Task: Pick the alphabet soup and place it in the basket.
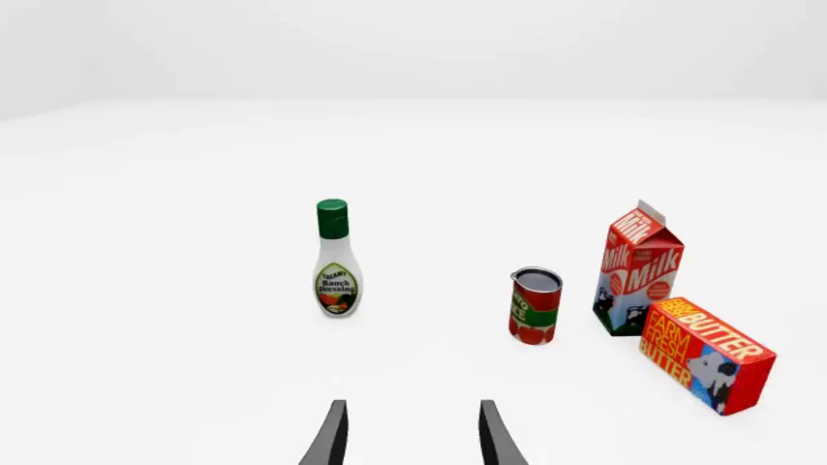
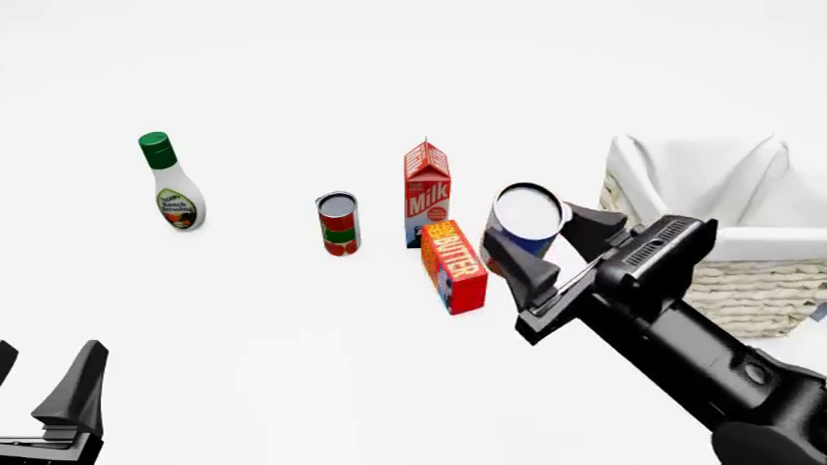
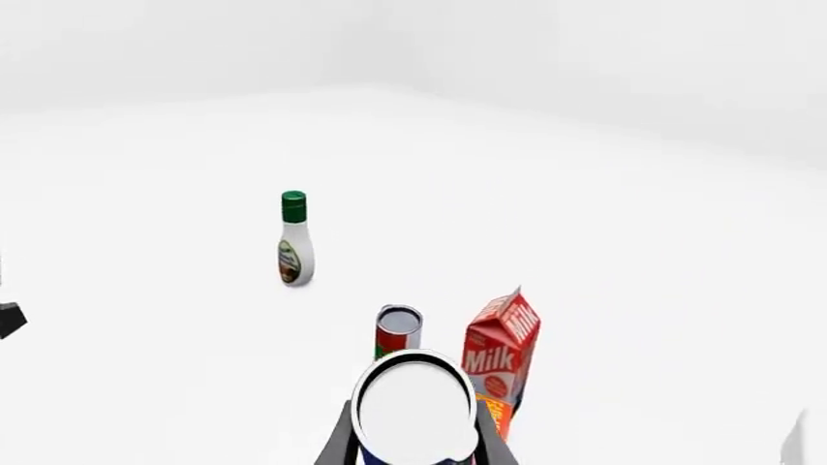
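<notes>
The alphabet soup (image 2: 524, 219), a small can with a silver-white top and dark blue label, hangs above the table, tilted, with my right gripper (image 2: 540, 240) shut on it. The right wrist view shows the can's pale top (image 3: 415, 408) filling the space between the two fingers. The basket (image 2: 723, 218), a cream wicker one lined with white cloth, stands at the right, just beyond the held can. My left gripper (image 2: 45, 387) sits low at the front left, open and holding nothing; its dark fingertips (image 1: 333, 436) show apart in the left wrist view.
A red-and-green can (image 2: 337, 224), a milk carton (image 2: 427, 193) and a butter box (image 2: 454, 265) stand together mid-table, just left of the held can. A ranch dressing bottle (image 2: 169, 181) stands alone at the far left.
</notes>
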